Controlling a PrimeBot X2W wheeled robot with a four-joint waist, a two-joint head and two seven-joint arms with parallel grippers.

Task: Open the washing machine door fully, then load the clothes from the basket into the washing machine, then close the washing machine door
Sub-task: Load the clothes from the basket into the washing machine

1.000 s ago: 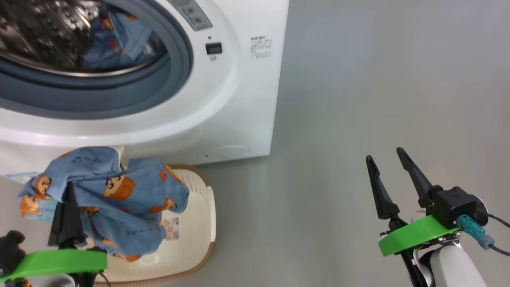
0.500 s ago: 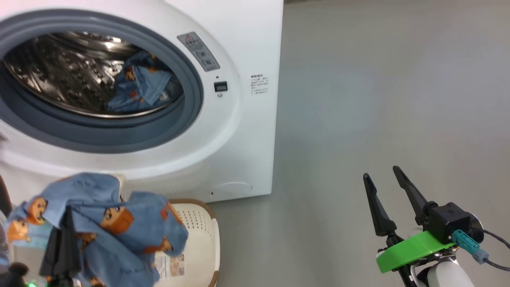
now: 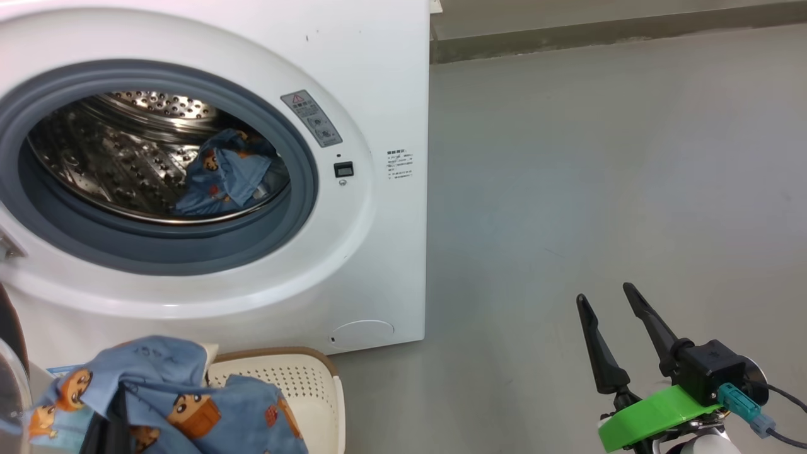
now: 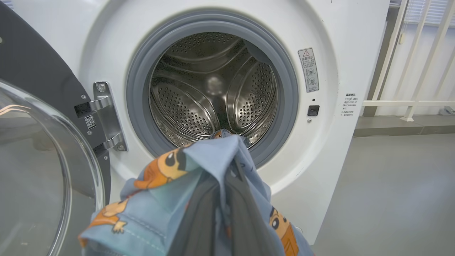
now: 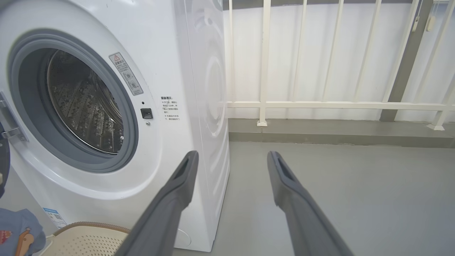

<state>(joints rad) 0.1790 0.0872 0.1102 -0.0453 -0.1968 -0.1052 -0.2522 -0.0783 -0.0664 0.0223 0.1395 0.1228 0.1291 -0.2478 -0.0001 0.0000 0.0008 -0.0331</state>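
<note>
The washing machine [image 3: 384,75] stands with its door [image 4: 33,74] swung open to the left on its hinge. One blue garment [image 3: 227,173] lies inside the steel drum [image 4: 213,89]. More of the clothes [image 3: 189,403], light blue with orange figures, hang over my left gripper [image 4: 233,170], which is shut on them in front of and just below the drum opening. They hang above the cream basket [image 3: 309,378] at the machine's foot. My right gripper [image 3: 604,294] stands open and holds nothing over the bare floor to the right of the machine [image 5: 170,53].
Grey floor [image 3: 599,157] stretches to the right of the machine. A white railing [image 5: 320,105] on a low kerb runs behind it. The open door's glass bowl [image 4: 32,177] bulges at the left, close to my left arm.
The head camera has tilted up, so the whole drum opening now shows and the basket sits lower in view. My left gripper still holds the clothes. The right gripper stays open.
</note>
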